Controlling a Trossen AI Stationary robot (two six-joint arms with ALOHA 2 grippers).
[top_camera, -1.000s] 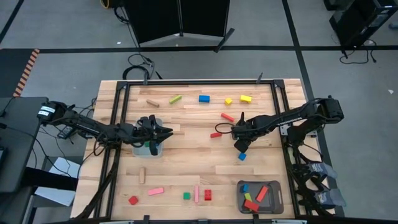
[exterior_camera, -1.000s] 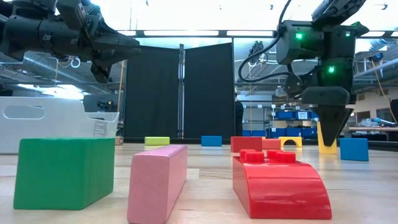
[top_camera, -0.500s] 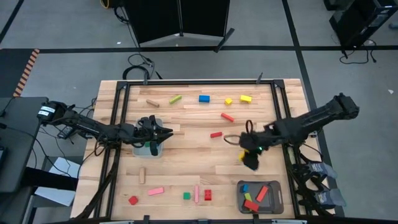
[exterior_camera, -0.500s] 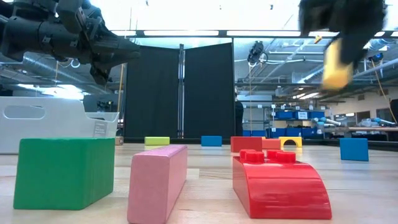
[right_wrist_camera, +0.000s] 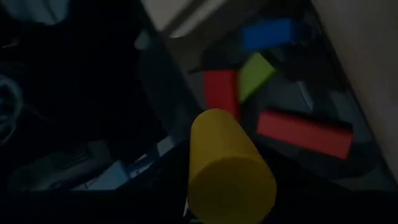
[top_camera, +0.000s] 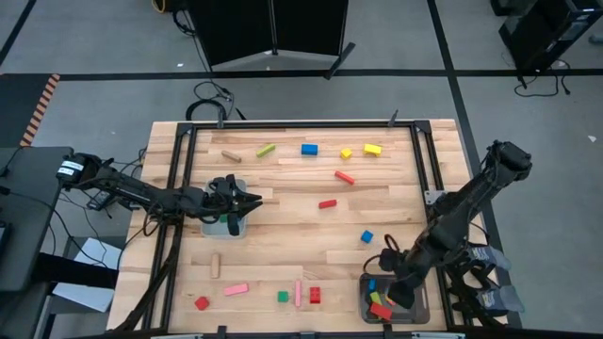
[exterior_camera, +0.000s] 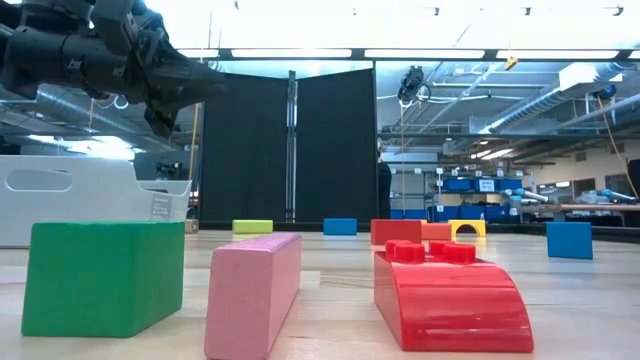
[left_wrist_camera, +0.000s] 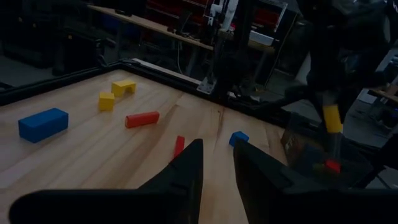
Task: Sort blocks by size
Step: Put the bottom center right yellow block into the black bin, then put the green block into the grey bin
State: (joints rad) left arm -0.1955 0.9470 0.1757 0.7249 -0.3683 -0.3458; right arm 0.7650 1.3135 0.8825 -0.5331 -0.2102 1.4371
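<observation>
1. Holding a round yellow block (right_wrist_camera: 230, 165) in the opening right gripper (top_camera: 400, 282), hanging just over a grey tray (top_camera: 429, 301) at the bench's near corner.
2. Below that gripper, inside the tray: a long red bar (right_wrist_camera: 305, 132), a second red piece (right_wrist_camera: 221, 90), a green one (right_wrist_camera: 255, 74) and a blue one (right_wrist_camera: 267, 34), all lying close together.
3. Off on the far side from it: waiting with the left gripper (top_camera: 247, 200) over the other tray (exterior_camera: 70, 205), fingers a little apart, nothing between them.
4. Could go wrong: a round block can roll. Dropped from up high, may bounce off the red pieces under the gripper and hop over the tray's low wall.
5. Could go wrong: landing on top of the pile instead of on the tray floor, then sliding off later.
6. Could go wrong: going down too far and bumping the blocks under the gripper, or knocking the tray's wall and pushing the tray along the bench.
7. Could go wrong: wrong tray for this size. Hard to judge from here whether the yellow block matches the pieces below it.
8. Safest guess: get low first, over a bare bit of tray, then let go slowly.
</observation>
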